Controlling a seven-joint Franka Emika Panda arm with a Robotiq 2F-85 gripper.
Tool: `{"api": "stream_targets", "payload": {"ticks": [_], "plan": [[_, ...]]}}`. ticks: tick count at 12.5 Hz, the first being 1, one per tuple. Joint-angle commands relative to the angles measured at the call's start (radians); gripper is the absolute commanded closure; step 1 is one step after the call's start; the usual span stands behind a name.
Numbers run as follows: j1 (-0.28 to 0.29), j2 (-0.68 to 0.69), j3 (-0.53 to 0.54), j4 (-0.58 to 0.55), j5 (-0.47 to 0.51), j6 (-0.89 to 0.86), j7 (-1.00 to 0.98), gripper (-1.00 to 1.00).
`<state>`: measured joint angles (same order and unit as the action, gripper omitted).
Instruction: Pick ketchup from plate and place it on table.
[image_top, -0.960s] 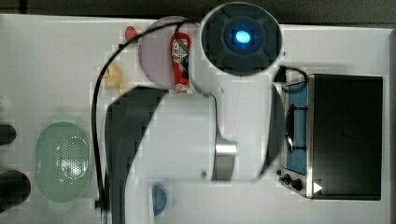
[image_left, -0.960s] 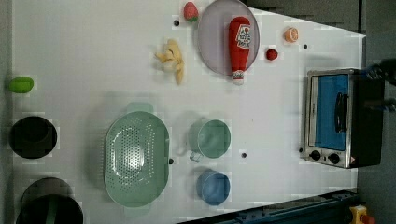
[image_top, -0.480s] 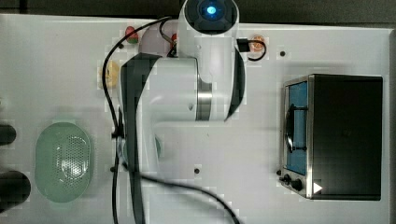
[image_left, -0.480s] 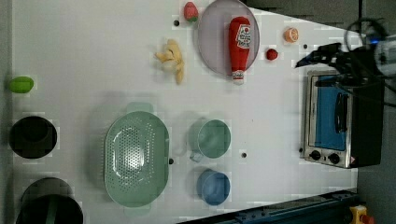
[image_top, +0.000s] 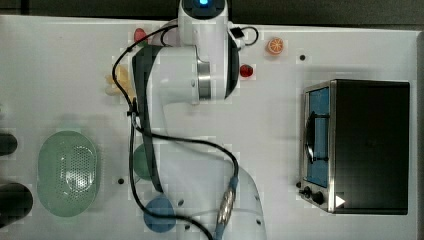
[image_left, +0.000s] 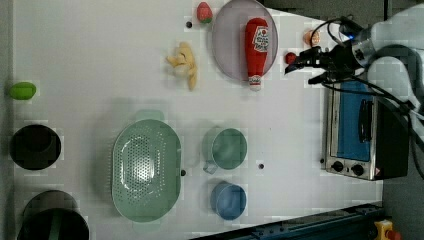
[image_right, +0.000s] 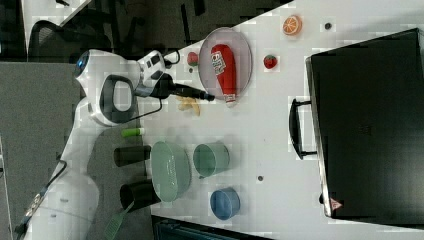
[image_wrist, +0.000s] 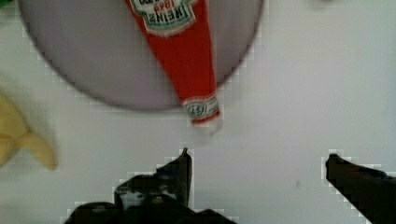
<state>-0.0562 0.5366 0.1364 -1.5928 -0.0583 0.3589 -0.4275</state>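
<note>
Ketchup bottle (image_left: 256, 50) lay flat on the lilac plate (image_left: 227, 42), its capped neck overhanging the rim toward 6 o'clock in the left view, above the white desk (image_left: 100, 75). The gripper (image_wrist: 257, 161) hung spread wide and empty beside the cap. The bottle was probably light, smooth, slightly squeezable plastic, best pinched across the broad labelled body.

Robot test lab with mock kitchen: white table (image_left: 100, 60) carrying toy food, a colander (image_left: 146, 170), cups, a toaster oven (image_left: 360, 130) at its edge; office chair (image_right: 47, 37) beside.
</note>
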Motion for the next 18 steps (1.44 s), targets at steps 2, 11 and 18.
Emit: {"api": "stream_targets", "payload": {"ticks": [2, 11, 18], "plan": [[0.043, 0.085, 0.003, 0.093, -0.036, 0.120, -0.103, -1.00], [0.058, 0.264, -0.002, 0.107, -0.101, 0.340, -0.103, -1.00], [0.060, 0.334, -0.003, 0.107, -0.108, 0.467, -0.103, -0.69]]}}
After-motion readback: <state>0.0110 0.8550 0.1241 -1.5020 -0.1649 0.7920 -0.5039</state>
